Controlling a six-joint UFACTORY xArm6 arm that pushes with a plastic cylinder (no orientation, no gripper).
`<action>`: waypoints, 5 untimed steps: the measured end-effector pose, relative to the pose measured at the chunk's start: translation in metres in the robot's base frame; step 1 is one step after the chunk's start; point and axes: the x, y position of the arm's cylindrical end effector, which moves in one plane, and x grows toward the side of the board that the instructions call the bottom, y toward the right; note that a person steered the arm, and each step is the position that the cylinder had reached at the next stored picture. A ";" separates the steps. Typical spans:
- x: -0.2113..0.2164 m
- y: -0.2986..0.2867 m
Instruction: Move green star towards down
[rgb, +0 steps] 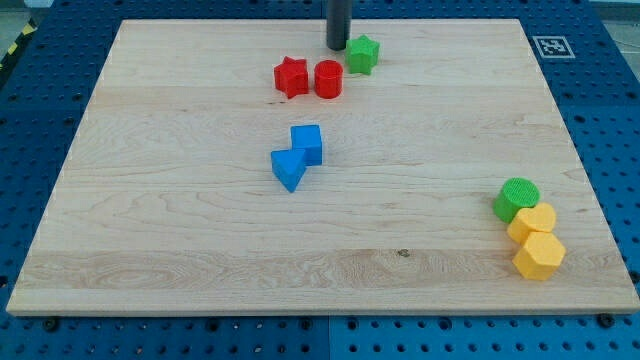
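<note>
- Biggest thing is the wooden board (200, 240), light-grained, sitting on a blue pegboard table (40, 110) with rows of holes.
- There's a small black-and-white marker tag (549, 46) at the board's corner at the view's top right.
- The dark rod (338, 20) comes straight down from the view's top edge, and my tip (338, 48) sits on the board near the top, just beside the green star (362, 54) on its left side. Looks like touching or a hair apart, can't tell which.
- No claw on this rig at all, just the bare rod, so nothing is being grasped or let go.
- The green star is near the top edge, a bit right of centre, just up-right of the red cylinder (328, 78).
- The red star (291, 76) sits just left of that red cylinder.
- Mid-board: a blue cube (307, 143) with another blue block (288, 169) touching it at lower left.
- Lower right: green cylinder (517, 199), then two yellow blocks (532, 222) (539, 256) stacked below it in a tight line.
</note>
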 end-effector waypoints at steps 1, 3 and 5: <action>0.000 -0.004; 0.014 0.021; 0.032 0.074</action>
